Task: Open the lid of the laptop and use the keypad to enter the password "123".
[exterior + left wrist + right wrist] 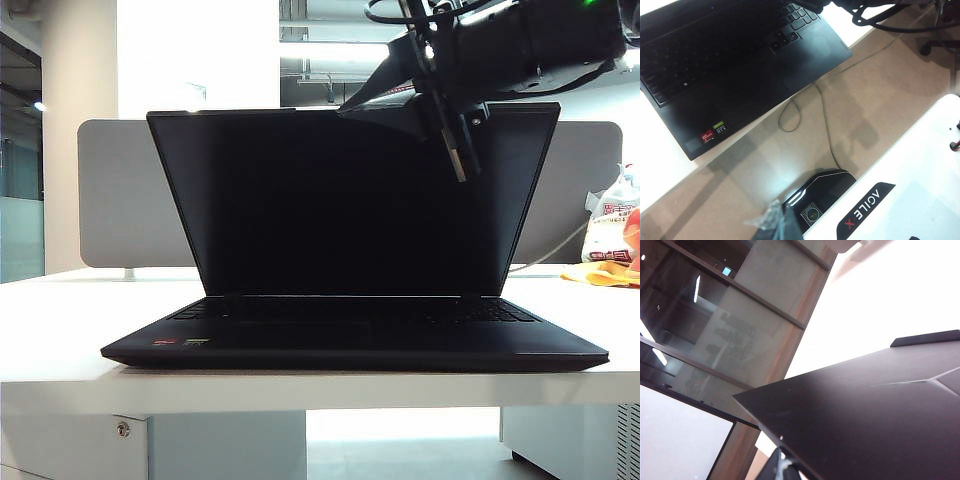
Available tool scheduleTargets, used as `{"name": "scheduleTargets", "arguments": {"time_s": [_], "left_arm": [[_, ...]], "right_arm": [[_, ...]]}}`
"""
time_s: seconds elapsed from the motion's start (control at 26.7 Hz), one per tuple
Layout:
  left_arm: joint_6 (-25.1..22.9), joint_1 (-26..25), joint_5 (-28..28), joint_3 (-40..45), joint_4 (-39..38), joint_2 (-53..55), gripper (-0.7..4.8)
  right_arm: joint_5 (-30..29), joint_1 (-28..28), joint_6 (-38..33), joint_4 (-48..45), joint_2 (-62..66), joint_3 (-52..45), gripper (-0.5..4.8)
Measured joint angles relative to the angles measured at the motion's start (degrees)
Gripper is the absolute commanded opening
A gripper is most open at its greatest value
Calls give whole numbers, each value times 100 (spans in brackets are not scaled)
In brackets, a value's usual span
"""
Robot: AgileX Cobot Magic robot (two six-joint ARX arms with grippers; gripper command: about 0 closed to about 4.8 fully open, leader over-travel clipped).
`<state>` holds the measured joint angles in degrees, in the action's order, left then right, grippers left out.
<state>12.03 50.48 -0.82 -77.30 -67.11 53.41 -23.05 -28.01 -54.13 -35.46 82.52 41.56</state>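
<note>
On the white surface, laptop sits at the front edge, lid raised near upright, keypad exposed. Right gripper closed, empty, at the lid's top edge. Left gripper closed, empty, high off the surface's edge over bare floor.

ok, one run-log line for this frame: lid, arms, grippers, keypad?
lid: open, upright | right gripper: shut, high by lid top edge | left gripper: shut, off table, over floor | keypad: untouched
</note>
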Motion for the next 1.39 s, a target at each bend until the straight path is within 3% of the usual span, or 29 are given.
{"name": "scheduleTargets", "arguments": {"time_s": [0.11,0.37,0.67,0.9,1.12,1.39], "left_arm": [[0,0,0,0,0,0,-6],[0,0,103,0,0,0,-6],[0,0,105,0,2,4,-6],[-57,0,105,0,0,0,-6],[-66,0,105,0,0,0,-6],[-66,0,105,-2,-15,0,-6]], "right_arm": [[-66,55,199,208,-2,109,-3],[136,96,1248,1700,0,1091,-3],[702,479,1405,2468,105,1169,-2],[188,463,1390,2476,24,1250,-2],[144,437,1853,3569,-778,1259,-2],[684,-177,2688,4439,-780,1182,-3]]}}
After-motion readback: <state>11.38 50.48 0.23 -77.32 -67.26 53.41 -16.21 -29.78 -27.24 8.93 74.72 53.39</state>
